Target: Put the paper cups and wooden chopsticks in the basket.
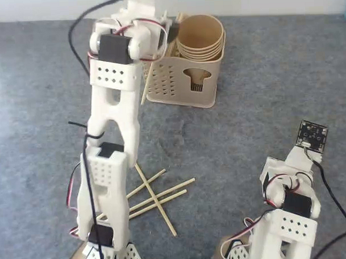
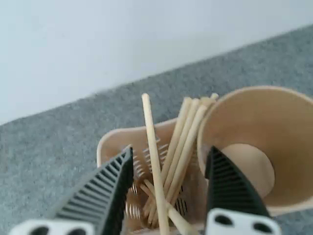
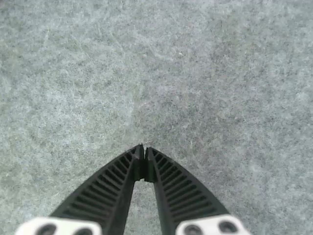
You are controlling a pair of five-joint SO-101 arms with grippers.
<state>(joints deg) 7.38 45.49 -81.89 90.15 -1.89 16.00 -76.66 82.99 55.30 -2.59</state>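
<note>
Left pincer (image 2: 170,151) is up over the beige perforated plastic basket (image 1: 183,86) at the far side of the grey felt worktop (image 1: 262,92), jaws spread wide. A single wooden chopstick (image 2: 150,142) stands between them; whether either jaw touches it, I cannot tell. In the basket, a stack of tan paper cups (image 1: 201,32) fills one end, with a bundle of pale wooden chopsticks (image 2: 183,132) just beside it. Near the left arm's base, several loose wooden chopsticks (image 1: 158,195) lie crossed on the worktop. Right pincer (image 3: 143,149) is closed tight on nothing, over bare felt, well apart from the basket.
</note>
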